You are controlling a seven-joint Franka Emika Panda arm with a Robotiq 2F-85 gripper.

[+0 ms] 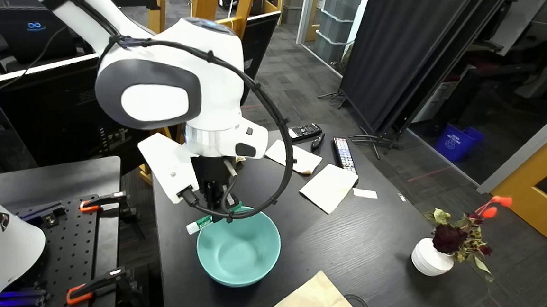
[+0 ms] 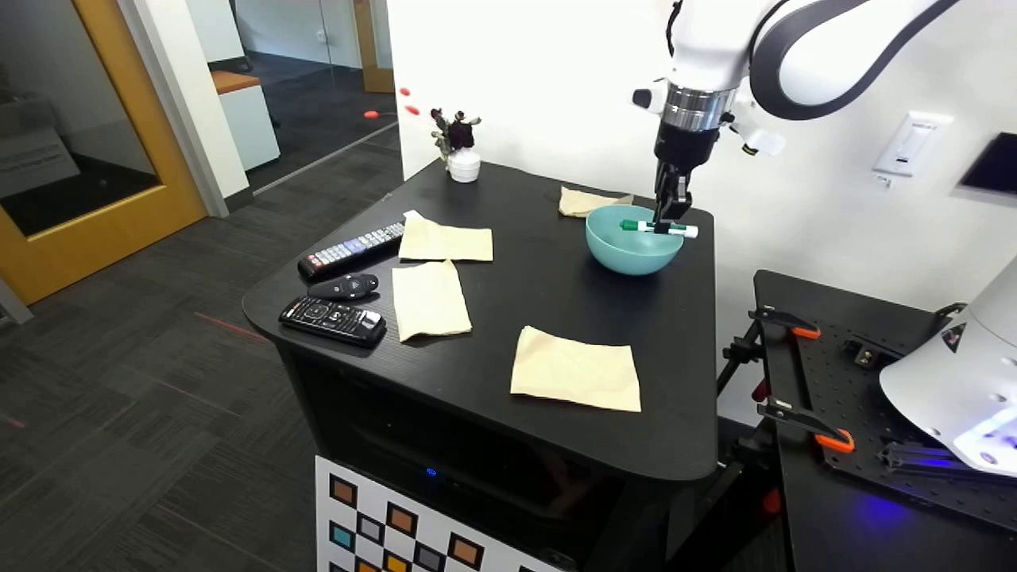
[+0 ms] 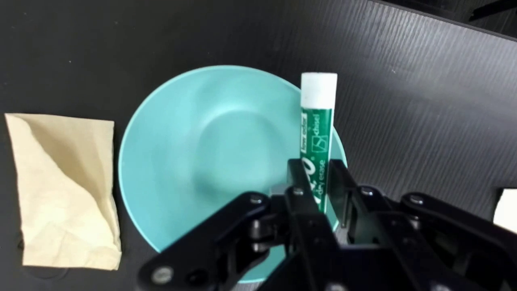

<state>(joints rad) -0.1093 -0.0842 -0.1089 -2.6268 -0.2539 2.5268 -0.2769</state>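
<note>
Where the gripper [image 3: 316, 178] comes in from the bottom of the wrist view, its black fingers [image 3: 297, 173] are closed snugly on a green-and-white dry-erase marker [image 3: 318, 125], the gap between them no wider than the barrel. The marker lies right of centre there, white end toward the top, overlapping the right rim of a teal bowl [image 3: 230, 149]; whether it touches that rim cannot be told. Its green label reads "low odor", "chisel" and "dry erase", while the brand name is partly covered, a closing "o" readable. The marker's lower end is lost behind the gripper, though both exterior views show it green. Gripper parts also hide the bowl's lower right; its smooth inner floor is in plain sight. At the right of an exterior view, a ribbed white vase [image 1: 431, 258] holds dark red flowers [image 1: 449, 238], and higher up a blue bin [image 1: 458, 143] is lettered "PAPER RECYCLING". A tan paper napkin [image 1: 312, 302] is cut off by that frame's bottom edge. On a black remote control [image 2: 334, 319] at the left of an exterior view, key markings are too small to read.
</note>
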